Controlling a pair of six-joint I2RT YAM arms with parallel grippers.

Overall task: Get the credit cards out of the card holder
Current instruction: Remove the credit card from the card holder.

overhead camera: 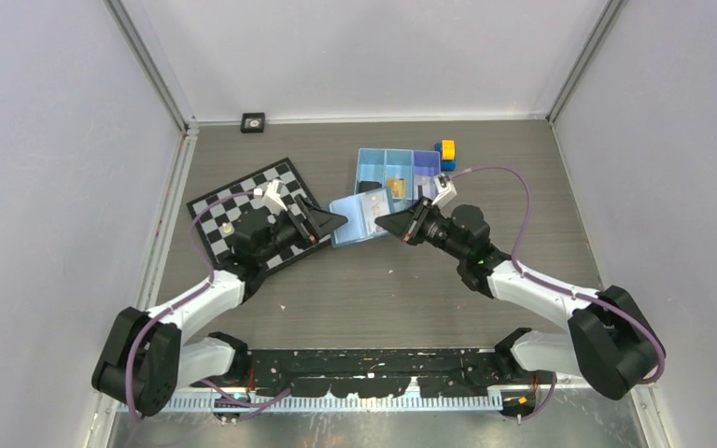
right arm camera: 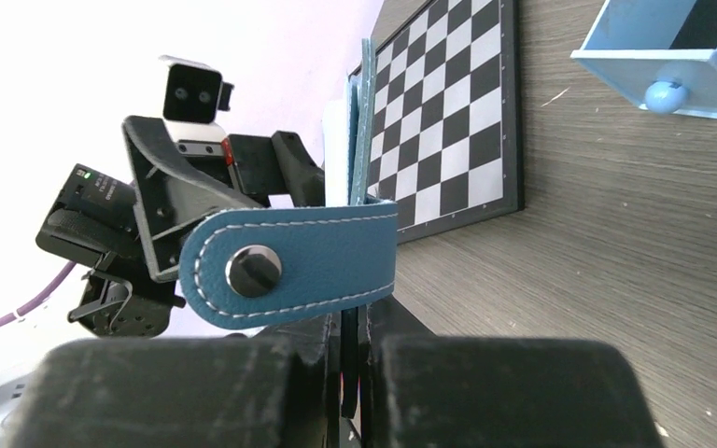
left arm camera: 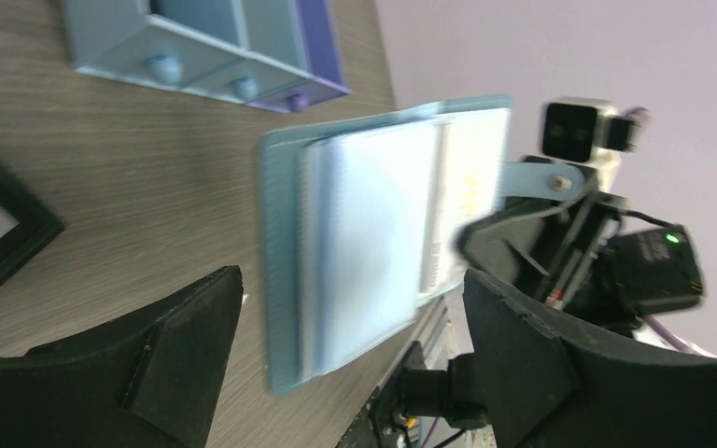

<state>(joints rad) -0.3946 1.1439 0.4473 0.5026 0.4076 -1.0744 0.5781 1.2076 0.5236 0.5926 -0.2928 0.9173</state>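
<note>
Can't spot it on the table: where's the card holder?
Top view, mid-table: the card holder is held by the right gripper, just before the blue tray, the open left gripper at its other side.

Noted: left arm (overhead camera: 207, 297) and right arm (overhead camera: 537, 289) have white link shells and black joint housings. A purple cable (overhead camera: 513, 182) loops along each. The left gripper (overhead camera: 333, 222) and right gripper (overhead camera: 385, 224) are black and wedge-shaped. Each wrist carries a white camera block (overhead camera: 444, 189). The green indicator light (left arm camera: 674, 238) is lit.

The holder (overhead camera: 359, 215) hangs between the left gripper (overhead camera: 334, 222) and the right gripper (overhead camera: 385, 224), just before the tray (overhead camera: 371, 171). The chessboard (overhead camera: 280, 177) lies left on the tabletop (overhead camera: 383, 289). Blocks (overhead camera: 445, 154) sit right of the tray.
</note>
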